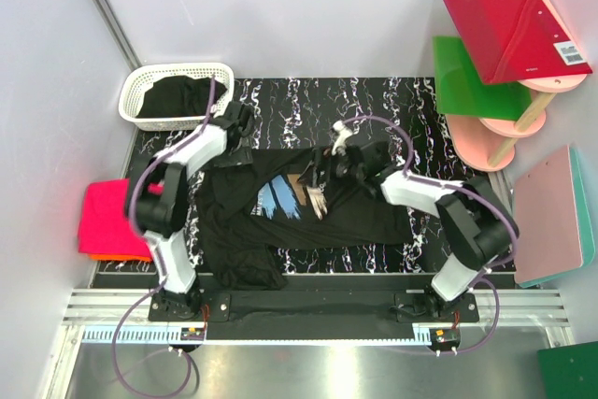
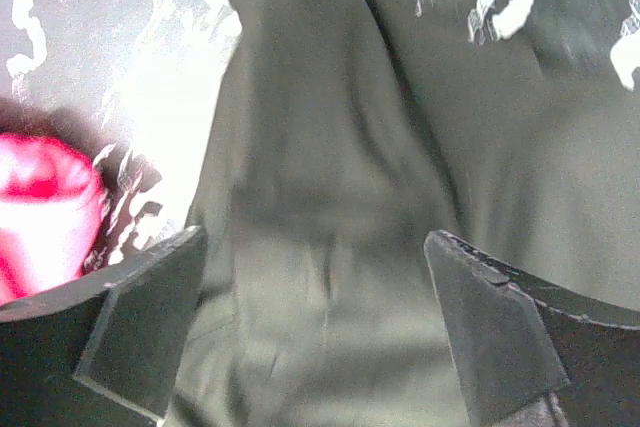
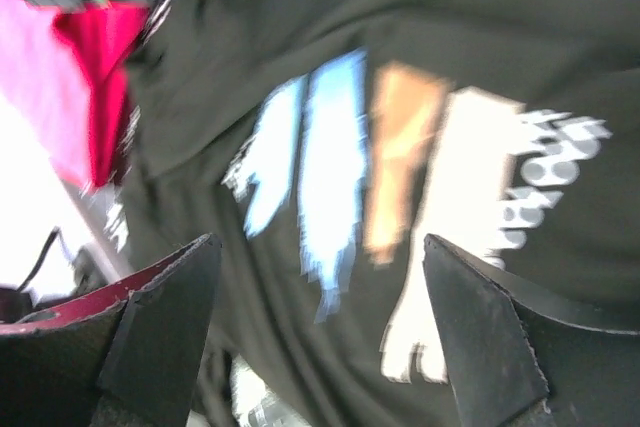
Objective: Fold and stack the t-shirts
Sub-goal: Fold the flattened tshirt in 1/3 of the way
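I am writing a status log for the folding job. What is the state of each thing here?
printed black t-shirt: laid out, rumpled, unfolded.
hot-pink t-shirt: folded, top of the stack.
orange t-shirt: under the pink one, only its edge shows.
white basket: holds a bunched black garment.
left fingers: open, over black cloth.
right fingers: open, over the print.

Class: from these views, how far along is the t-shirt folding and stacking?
Done: a folded hot-pink t-shirt sits on an orange one at the left. In hand: the black printed t-shirt lies spread and rumpled between the arms; the left gripper and right gripper hang open over it, gripping nothing. Left: fold and stack it, then the dark cloth in the white basket.
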Robot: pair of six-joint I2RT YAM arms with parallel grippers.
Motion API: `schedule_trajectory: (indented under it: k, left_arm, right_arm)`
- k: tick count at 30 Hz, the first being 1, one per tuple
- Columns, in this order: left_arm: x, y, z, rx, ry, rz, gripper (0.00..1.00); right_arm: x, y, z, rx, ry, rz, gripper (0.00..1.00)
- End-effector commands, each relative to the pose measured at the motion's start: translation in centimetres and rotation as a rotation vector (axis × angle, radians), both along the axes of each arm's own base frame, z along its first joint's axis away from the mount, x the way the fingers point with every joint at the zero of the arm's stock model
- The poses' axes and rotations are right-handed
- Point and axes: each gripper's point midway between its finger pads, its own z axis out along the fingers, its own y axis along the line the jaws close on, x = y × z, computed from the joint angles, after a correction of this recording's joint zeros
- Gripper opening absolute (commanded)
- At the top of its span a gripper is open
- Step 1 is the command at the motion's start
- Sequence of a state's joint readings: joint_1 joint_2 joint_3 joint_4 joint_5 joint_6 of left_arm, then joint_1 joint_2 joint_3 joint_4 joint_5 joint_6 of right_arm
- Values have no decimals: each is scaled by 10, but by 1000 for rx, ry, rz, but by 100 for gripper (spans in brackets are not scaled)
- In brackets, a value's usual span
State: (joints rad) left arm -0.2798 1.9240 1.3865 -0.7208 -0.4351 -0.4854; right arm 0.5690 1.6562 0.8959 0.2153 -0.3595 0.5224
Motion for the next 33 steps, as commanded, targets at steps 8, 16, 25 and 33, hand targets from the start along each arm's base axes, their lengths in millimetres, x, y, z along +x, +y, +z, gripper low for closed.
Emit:
schedule_trajectory:
  k: [8,16,25,33]
  left_arm:
    - [-49,0,110,-97,-325,-52,99]
    - [-72,2,120,-149,-375,-48,99]
    - [-78,5,116,-144,-362,-51,99]
    - [-77,4,116,-140,-358,-52,99]
  right_arm:
    - [-65,118,-7,120,93,302,69]
    - [-61,144,-45,66,120,271,63]
    - [-48,167,-47,80,119,258,57]
    - [-40,177,-49,64,124,249,54]
